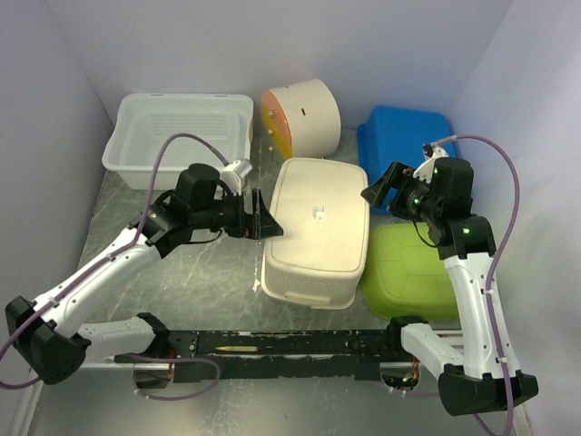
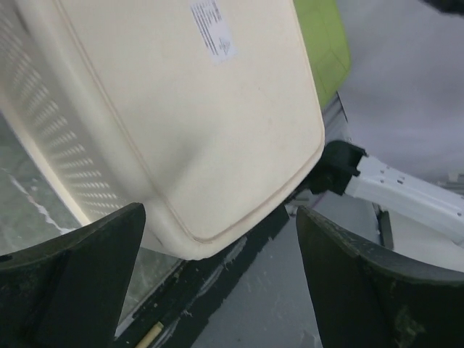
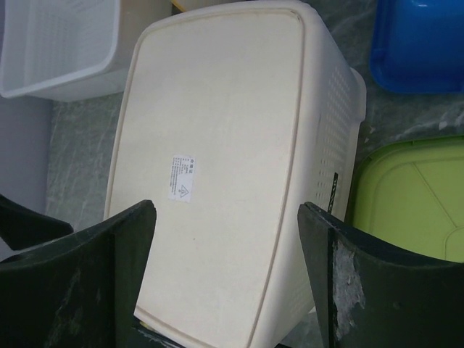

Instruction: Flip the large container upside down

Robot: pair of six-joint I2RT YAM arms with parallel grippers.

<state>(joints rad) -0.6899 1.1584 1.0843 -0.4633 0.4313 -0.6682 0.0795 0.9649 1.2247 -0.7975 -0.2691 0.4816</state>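
Observation:
The large cream container (image 1: 318,232) lies upside down in the middle of the table, its flat bottom with a small white label facing up. It fills the left wrist view (image 2: 181,116) and the right wrist view (image 3: 225,167). My left gripper (image 1: 263,221) is open and empty at the container's left side, close to its wall. My right gripper (image 1: 383,193) is open and empty just off the container's upper right corner. In the wrist views both pairs of jaws stand wide apart with nothing between them.
A white basket (image 1: 177,136) stands at the back left. An orange-and-cream round container (image 1: 301,116) lies on its side at the back. A blue container (image 1: 404,141) and a green container (image 1: 413,268) sit upside down on the right.

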